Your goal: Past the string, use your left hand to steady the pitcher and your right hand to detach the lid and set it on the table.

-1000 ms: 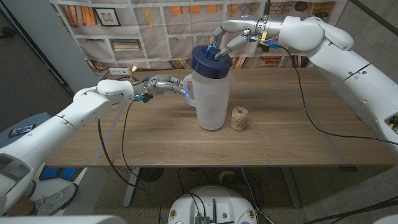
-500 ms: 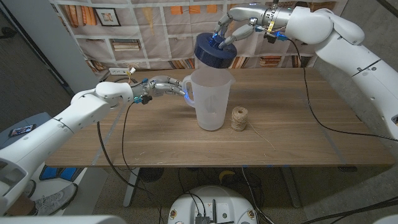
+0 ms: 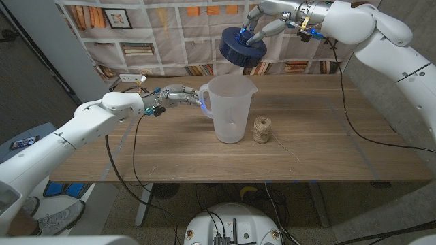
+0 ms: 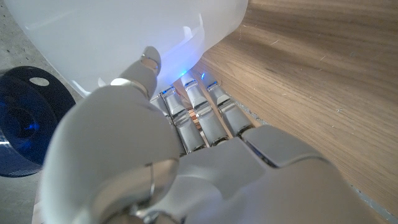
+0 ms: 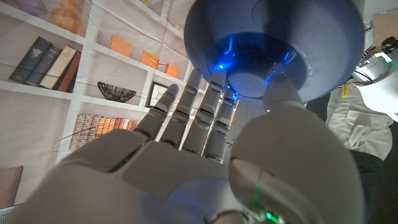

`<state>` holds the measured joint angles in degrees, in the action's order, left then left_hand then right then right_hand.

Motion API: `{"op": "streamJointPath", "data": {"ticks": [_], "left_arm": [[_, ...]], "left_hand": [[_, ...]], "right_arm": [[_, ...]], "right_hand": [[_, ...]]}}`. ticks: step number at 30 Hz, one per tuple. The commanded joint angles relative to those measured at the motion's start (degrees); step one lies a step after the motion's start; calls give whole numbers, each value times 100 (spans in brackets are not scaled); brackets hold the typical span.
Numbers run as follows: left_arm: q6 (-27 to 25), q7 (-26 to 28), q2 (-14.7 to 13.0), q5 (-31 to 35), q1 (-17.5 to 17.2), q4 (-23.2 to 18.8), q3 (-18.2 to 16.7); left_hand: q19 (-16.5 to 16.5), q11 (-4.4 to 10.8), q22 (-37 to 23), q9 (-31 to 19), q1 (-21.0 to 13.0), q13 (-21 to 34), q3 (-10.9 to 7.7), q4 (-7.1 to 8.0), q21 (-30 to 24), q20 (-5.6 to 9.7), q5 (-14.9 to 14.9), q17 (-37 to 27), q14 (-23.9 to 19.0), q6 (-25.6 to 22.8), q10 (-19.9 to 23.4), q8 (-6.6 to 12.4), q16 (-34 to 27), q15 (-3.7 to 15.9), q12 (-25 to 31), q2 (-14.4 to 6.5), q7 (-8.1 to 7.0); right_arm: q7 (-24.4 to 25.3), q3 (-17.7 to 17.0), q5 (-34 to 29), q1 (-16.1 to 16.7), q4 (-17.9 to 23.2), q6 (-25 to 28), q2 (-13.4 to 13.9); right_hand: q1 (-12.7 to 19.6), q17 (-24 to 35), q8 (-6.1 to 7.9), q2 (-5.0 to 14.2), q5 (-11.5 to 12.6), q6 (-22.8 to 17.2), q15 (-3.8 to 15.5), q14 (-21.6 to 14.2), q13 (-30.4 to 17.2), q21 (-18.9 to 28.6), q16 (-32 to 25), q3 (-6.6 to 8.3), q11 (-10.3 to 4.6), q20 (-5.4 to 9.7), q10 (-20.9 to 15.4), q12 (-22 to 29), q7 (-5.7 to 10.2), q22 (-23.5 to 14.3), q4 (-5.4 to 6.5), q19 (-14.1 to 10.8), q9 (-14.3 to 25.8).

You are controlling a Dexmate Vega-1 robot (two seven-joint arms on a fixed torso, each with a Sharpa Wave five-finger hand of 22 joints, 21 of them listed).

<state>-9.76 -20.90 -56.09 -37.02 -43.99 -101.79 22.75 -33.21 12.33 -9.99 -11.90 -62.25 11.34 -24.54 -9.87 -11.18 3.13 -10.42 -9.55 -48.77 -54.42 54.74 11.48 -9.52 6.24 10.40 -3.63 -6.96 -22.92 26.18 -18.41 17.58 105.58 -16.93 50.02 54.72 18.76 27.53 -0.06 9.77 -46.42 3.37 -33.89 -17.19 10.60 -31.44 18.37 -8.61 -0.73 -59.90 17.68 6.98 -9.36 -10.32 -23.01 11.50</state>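
A translucent white pitcher [image 3: 230, 107] stands open-topped on the wooden table [image 3: 170, 150], just left of a ball of string [image 3: 262, 129]. My left hand [image 3: 182, 95] grips the pitcher's handle from the left; in the left wrist view its fingers [image 4: 199, 115] wrap against the white pitcher wall [image 4: 124, 31]. My right hand [image 3: 262, 24] holds the dark blue lid [image 3: 242, 46] in the air, above and a little right of the pitcher's mouth. In the right wrist view the fingers [image 5: 199, 118] clasp the lid [image 5: 273, 50]. The lid [image 4: 25, 124] also shows in the left wrist view.
A backdrop printed with bookshelves [image 3: 157, 34] hangs behind the table's far edge. A loose strand of string [image 3: 286, 148] trails right across the wood. Cables [image 3: 340, 102] hang from both arms over the table.
My right hand has lifted the blue lid off the pitcher and carried it up and slightly right. The left hand and pitcher have stayed put.
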Motion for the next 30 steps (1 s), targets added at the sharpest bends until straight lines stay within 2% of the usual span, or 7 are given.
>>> {"op": "streamJointPath", "data": {"ticks": [1, 14, 30], "left_arm": [[-81, 99, -174, -234, -319, -209, -162], [-202, 249, -367, -423, -607, -483, -311], [-311, 308, -564, -529, -730, -691, -436]], "left_hand": [[71, -14, -15, -19, 174, 13, -10, 55, 22, 517, -38, 1, 104, 82, -110, -29, 11, 600, -12, 47, -1], [169, -24, -21, -16, 367, 16, 24, 57, 10, 385, -47, -2, 450, 435, -564, -82, 3, 566, -28, 176, -59], [394, -186, -23, -9, 473, 29, 207, 51, 24, 200, -49, -54, 1080, 1070, -1332, -141, -35, 259, -47, 229, -36]], "right_arm": [[96, -49, -220, 44, 23, 242, 161], [156, -5, -383, 100, -32, 337, 253], [231, 53, -670, 235, -158, 542, 382]], "right_hand": [[592, 19, 370, 637, 42, -993, 908, -39, -20, 3, 0, 100, -392, 5, -435, -33, 496, -14, 127, -31, 22], [583, 23, 368, 641, 44, -979, 906, -39, -26, 7, 14, 98, -393, 7, -428, -47, 497, -15, 131, -36, 21], [572, 28, 372, 638, 42, -972, 902, -40, -42, 24, 33, 92, -392, 27, -421, -59, 502, -17, 132, -88, 21]]}}
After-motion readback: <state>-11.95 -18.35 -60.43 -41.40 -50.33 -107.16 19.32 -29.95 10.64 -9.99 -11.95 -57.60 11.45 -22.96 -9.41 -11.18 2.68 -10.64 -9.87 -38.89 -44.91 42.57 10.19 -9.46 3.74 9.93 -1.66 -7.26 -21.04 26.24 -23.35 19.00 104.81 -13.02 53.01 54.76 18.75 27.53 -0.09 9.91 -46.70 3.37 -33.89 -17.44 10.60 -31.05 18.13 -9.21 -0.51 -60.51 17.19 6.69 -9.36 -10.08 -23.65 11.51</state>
